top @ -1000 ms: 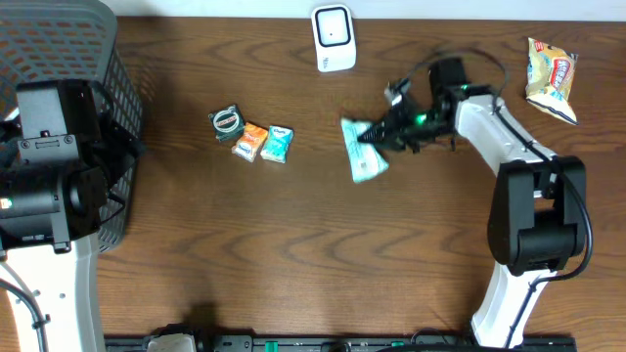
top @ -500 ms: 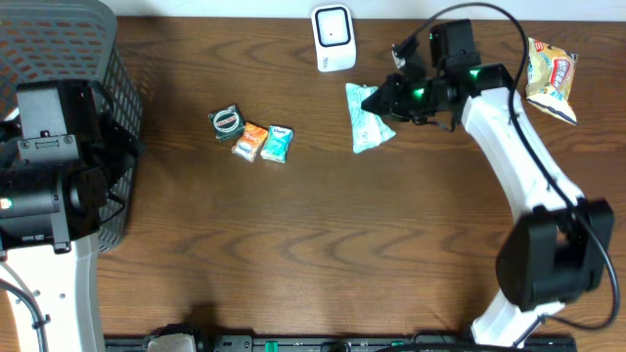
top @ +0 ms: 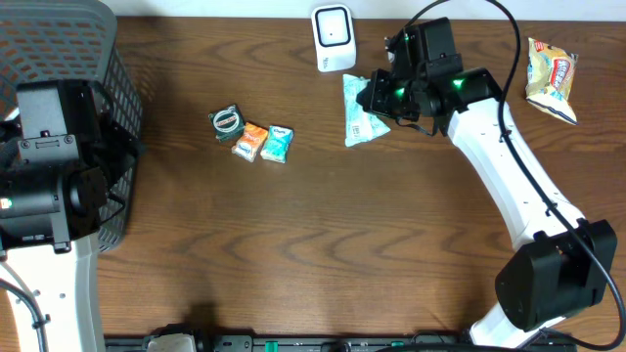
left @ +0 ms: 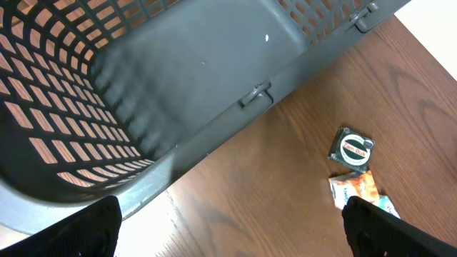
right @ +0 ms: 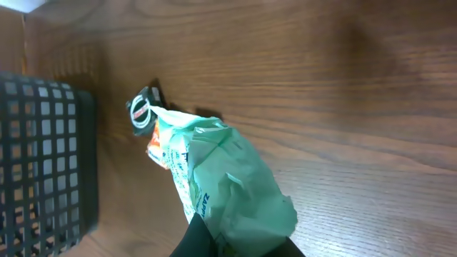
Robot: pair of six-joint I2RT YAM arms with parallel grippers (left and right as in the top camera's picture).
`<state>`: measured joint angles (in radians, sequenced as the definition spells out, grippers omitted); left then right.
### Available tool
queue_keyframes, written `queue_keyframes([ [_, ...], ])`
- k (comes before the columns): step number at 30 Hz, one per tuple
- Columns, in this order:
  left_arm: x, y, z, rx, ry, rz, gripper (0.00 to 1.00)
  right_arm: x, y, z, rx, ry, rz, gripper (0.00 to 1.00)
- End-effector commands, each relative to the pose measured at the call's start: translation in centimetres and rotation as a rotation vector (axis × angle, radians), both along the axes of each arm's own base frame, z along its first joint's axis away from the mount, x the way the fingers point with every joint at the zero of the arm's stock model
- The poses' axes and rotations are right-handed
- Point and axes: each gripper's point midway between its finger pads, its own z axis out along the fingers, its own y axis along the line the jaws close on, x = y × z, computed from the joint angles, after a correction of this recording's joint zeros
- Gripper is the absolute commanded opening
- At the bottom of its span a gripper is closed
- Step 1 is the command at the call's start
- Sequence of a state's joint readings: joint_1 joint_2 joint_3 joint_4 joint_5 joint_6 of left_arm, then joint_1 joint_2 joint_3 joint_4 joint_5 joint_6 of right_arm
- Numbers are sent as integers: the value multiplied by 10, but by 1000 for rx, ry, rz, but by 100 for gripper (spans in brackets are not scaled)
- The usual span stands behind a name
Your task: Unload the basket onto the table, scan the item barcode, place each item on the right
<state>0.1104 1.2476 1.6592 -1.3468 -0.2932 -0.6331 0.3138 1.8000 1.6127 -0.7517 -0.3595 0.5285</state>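
Right end effector (top: pixel 378 98) clamps green packet (top: pixel 356 119), now nearer scanner (top: pixel 334 37); left end effector (left: pixel 239 230) spread wide.

We see a dark brown wooden table (top: pixel 323 244) from above, with a dark grey plastic mesh basket (top: pixel 68 39) at its far left corner, the wood showing through its slatted walls. Towards the left of the middle lie three small things in a close row: a dark packet with a round label (top: pixel 227 121), just beside it an orange packet (top: pixel 253 141), and against that a teal packet (top: pixel 278 144). Well apart from them, at the far right corner, a yellow snack bag (top: pixel 552 78) with a red and white label lies on the wood.
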Motion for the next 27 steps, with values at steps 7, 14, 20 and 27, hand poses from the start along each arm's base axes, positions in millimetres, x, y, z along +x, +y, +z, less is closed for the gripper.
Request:
queue_keyframes([
  [7,-2,3,-2,0,4,23,98,-4,13,12,62,7,26,1],
  [14,-2,3,-2,0,4,23,98,-22,28,16,138,55,122,1],
  [20,-2,3,-2,0,4,23,97,-34,29,12,152,107,141,1],
  [27,-2,3,-2,0,4,23,98,-36,32,14,170,109,159,1],
])
